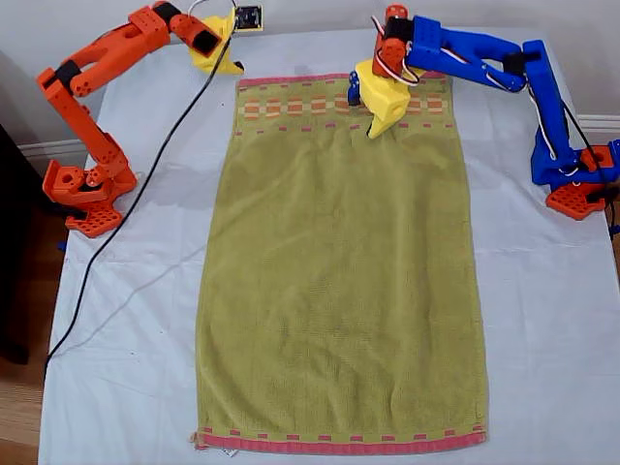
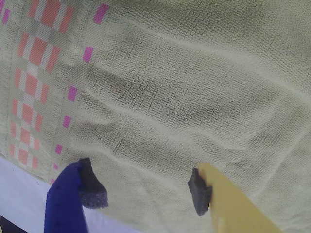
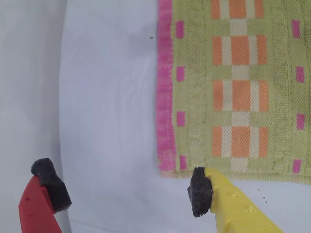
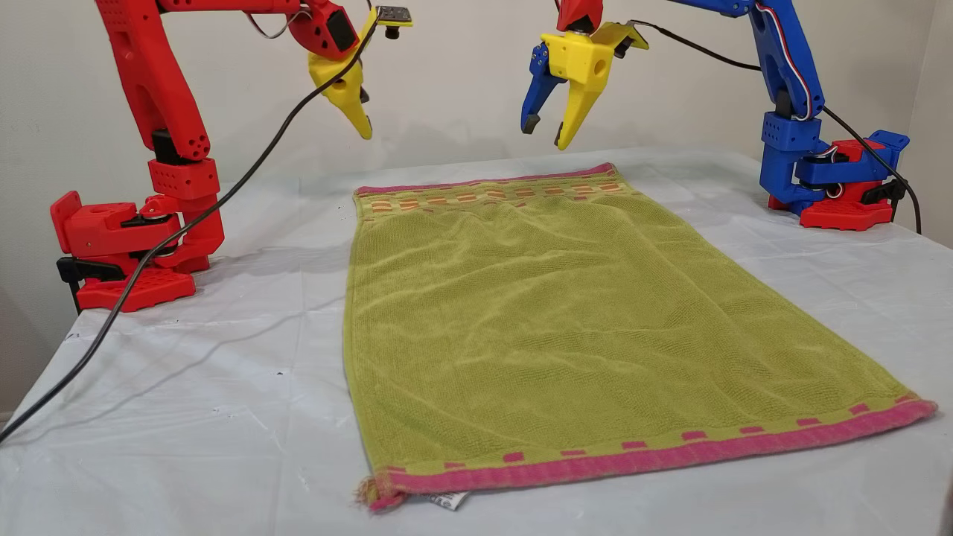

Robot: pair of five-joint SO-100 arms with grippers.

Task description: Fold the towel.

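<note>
The work surface is a table covered with a white tablecloth [image 1: 542, 320], lightly creased, with a few dark specks visible in the other view. A pale wall [image 4: 461, 82] backs the table; in the exterior view a strip of wooden floor [image 1: 19, 407] and a white skirting board show at that view's left.

The towel [image 1: 339, 271] lies flat and fully unfolded along the middle of the table. Its orange-and-cream checked band [image 1: 310, 105] is at the far end near the arms, and a pink-red hem [image 4: 655, 458] runs along the near end, where a small white tag [image 4: 450, 502] protrudes from beneath one corner. Shallow ripples cross the cloth.

My first gripper [image 1: 373, 114] (blue arm, base [image 1: 581, 189] at the exterior view's right) hangs above the towel's far end, clear of the cloth; its jaws are spread apart with nothing between the dark foam pads [image 2: 92, 187].

My second gripper [image 4: 357, 112] (orange-red arm, base [image 1: 87, 199] at the exterior view's left) hangs above bare tablecloth just beside the towel's far corner, jaws likewise spread wide and empty.

A black cable [image 1: 145, 194] trails from the orange-red arm across the tablecloth to the table edge, well apart from the towel. Nothing lies on the towel.
</note>
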